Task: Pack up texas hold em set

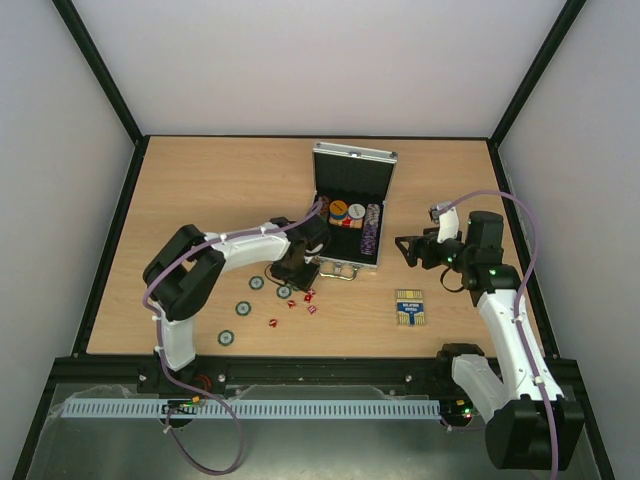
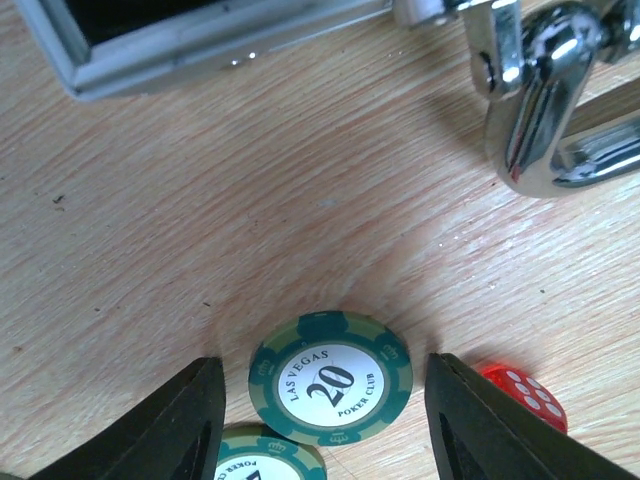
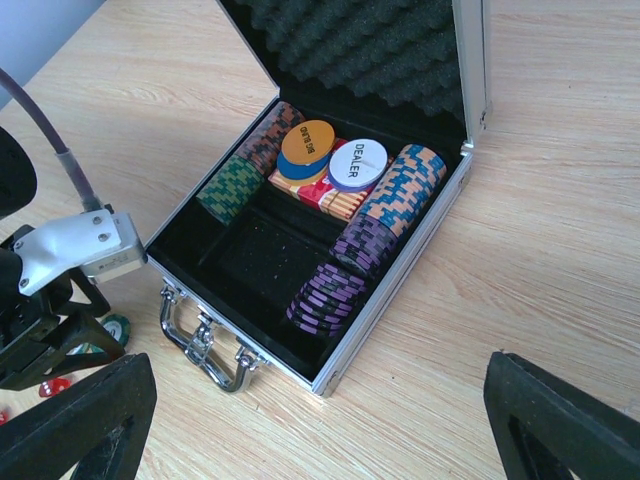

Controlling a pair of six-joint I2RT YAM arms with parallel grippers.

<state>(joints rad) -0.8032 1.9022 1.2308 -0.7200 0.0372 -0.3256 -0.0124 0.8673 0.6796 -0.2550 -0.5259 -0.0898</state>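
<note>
Packing looks about half done, by my judgement. From above, the case (image 1: 349, 215) lies open with chip stacks (image 1: 372, 232) inside, but four loose chips (image 1: 243, 309) and several red dice (image 1: 272, 322) lie at its seven o'clock, and the card deck box (image 1: 410, 307) at its five o'clock. The left gripper (image 1: 294, 272) sits low at the case's seven o'clock. The right gripper (image 1: 408, 248) hangs at its three o'clock.

On the left wrist view, the fingers (image 2: 170, 430) stand partway apart on either side of a green chip (image 2: 330, 378), touching neither edge. One die (image 2: 525, 392) lies at the chip's three o'clock.

On the right wrist view, the fingers (image 3: 75, 425) are spread wide and hold nothing. The case's middle compartment (image 3: 262, 262) is bare.
</note>
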